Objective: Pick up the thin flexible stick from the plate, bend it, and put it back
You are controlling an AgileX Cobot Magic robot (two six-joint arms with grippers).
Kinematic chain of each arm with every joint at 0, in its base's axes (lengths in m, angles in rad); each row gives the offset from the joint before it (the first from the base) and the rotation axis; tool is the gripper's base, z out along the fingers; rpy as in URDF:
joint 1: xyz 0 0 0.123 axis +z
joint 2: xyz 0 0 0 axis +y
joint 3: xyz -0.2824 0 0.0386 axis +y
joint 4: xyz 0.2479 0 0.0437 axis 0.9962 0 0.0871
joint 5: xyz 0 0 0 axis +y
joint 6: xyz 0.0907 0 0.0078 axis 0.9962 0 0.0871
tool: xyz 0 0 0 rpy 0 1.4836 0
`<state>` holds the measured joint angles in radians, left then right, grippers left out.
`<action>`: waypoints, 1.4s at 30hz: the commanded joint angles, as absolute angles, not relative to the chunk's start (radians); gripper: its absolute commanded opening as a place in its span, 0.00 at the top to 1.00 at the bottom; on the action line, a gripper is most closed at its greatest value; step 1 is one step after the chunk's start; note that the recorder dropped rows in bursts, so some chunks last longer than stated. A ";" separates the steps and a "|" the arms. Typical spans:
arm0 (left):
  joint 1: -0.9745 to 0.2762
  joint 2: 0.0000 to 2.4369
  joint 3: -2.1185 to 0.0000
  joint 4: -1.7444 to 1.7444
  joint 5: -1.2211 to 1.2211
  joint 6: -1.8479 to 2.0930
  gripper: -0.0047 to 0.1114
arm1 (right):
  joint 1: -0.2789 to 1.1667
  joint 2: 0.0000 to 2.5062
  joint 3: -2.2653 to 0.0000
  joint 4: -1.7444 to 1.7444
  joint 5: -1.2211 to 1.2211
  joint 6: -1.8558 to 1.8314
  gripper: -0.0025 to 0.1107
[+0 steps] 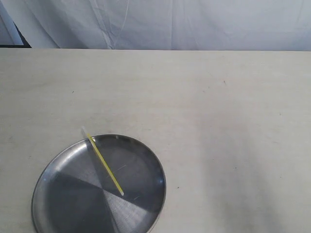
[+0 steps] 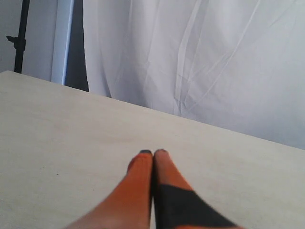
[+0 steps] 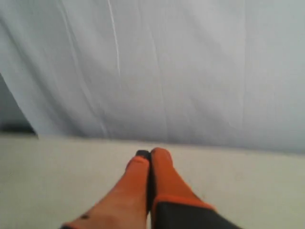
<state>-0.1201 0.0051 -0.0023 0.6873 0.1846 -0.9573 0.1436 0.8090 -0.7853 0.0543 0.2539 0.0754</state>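
Observation:
The thin yellow-green stick (image 1: pixel 104 166) lies straight across the round silver plate (image 1: pixel 146 160) at the lower left of the exterior view, its far end resting over the plate's rim. Neither arm shows in the exterior view. My left gripper (image 2: pixel 153 152) has its orange fingers pressed together, shut on nothing, above bare tabletop. In its own view my right gripper (image 3: pixel 149 153) is likewise shut and empty, pointing toward the white curtain. Neither wrist view shows the plate or the stick.
The pale table (image 1: pixel 218 107) stretches behind and to the right of the plate. A white curtain (image 1: pixel 170 24) hangs along the table's far edge. A dark stand (image 2: pixel 19 38) rises beyond the table in the left wrist view.

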 commanded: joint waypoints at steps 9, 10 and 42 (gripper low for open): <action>-0.119 0.000 0.000 0.696 0.180 -0.958 0.96 | 0.498 1.648 -1.353 0.076 0.991 -0.014 0.98; -0.119 0.000 0.000 0.696 0.180 -0.958 0.96 | 0.548 1.695 -1.371 0.099 0.976 -0.014 0.97; -0.119 0.000 0.000 0.696 0.180 -0.958 0.96 | 0.885 2.234 -1.636 -0.012 0.848 0.121 0.58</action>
